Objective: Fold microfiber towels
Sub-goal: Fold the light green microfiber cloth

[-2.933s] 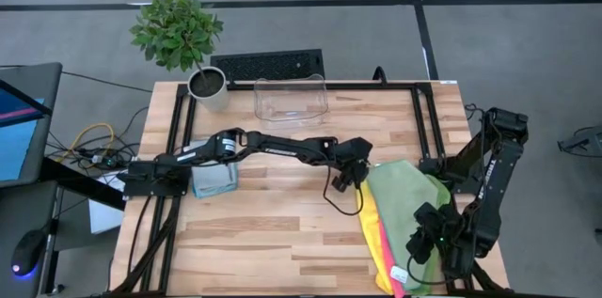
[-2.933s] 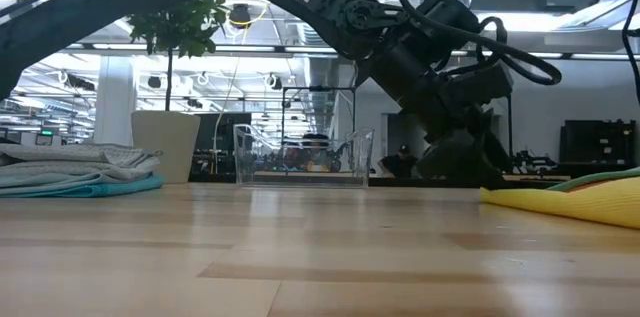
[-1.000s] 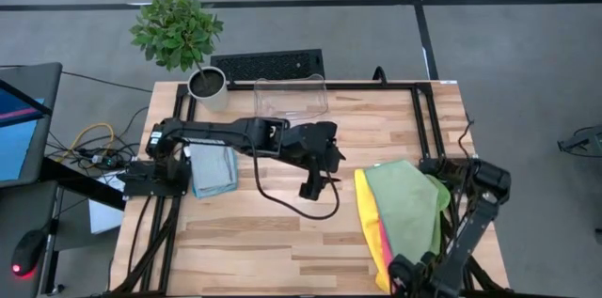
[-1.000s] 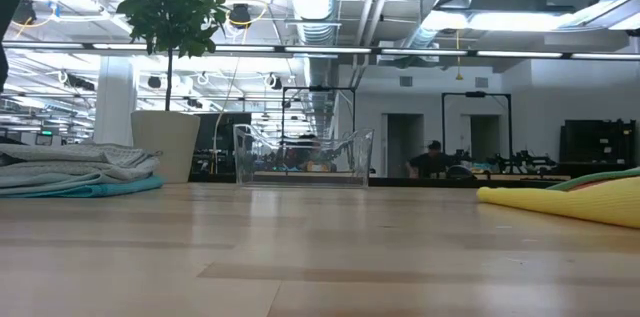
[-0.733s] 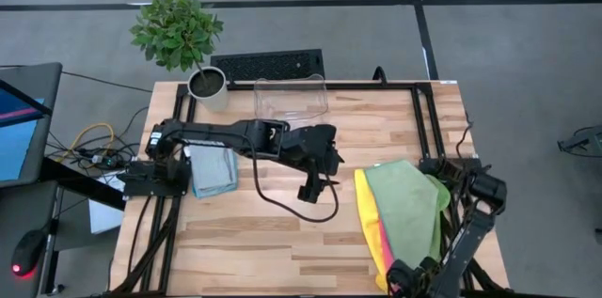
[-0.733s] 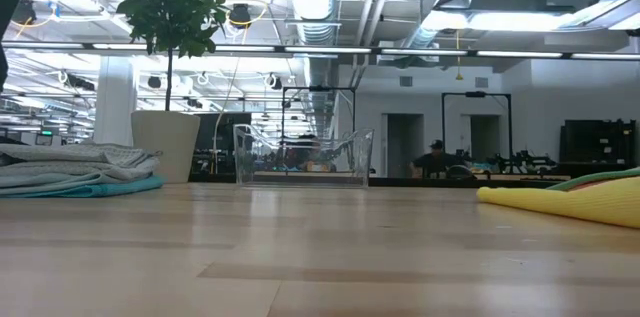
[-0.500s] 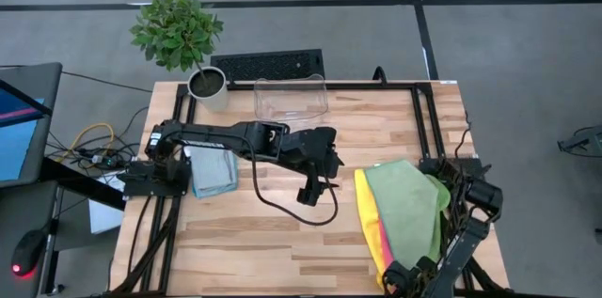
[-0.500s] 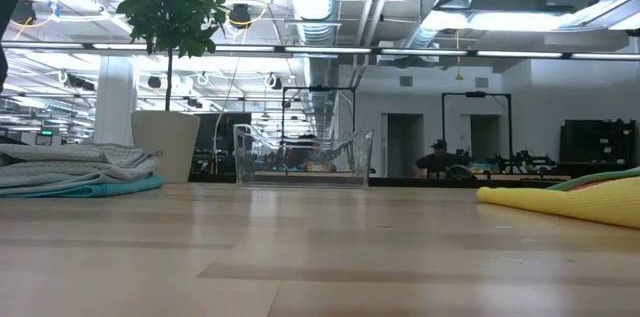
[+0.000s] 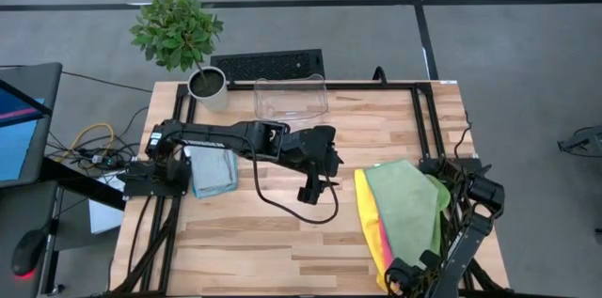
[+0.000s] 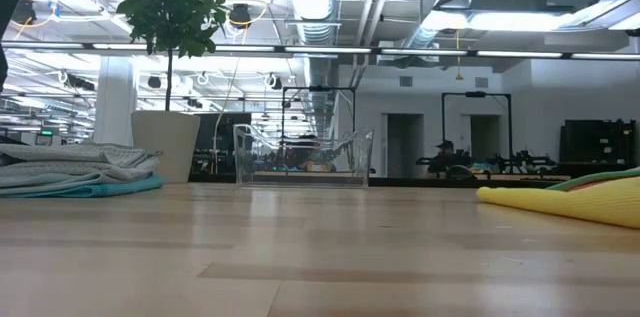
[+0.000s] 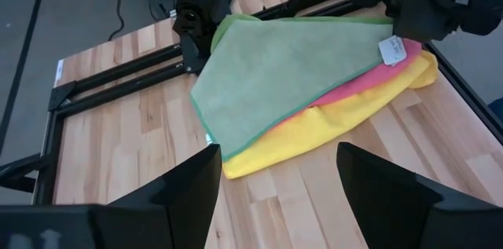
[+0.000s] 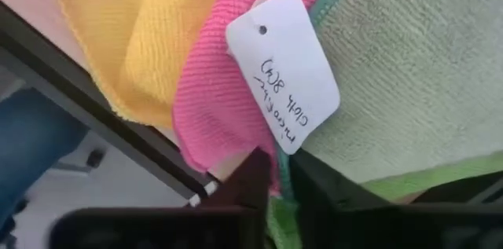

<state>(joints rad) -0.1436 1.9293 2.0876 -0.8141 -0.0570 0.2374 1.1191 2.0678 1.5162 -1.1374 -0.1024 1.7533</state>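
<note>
Pale green towel (image 9: 409, 206) is being pinched at its near corner by the right gripper (image 12: 279, 172), fingers nearly shut, ready to lift and fold; left gripper (image 11: 275, 182) hangs open over the bench (image 9: 245, 232).

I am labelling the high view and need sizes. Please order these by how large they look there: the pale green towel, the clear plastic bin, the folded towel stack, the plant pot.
1. pale green towel, spread flat on top of the pile
2. clear plastic bin
3. folded towel stack, partly hidden under the left arm, so ranking it against the bin is unsure
4. plant pot, clearly smallest
</note>
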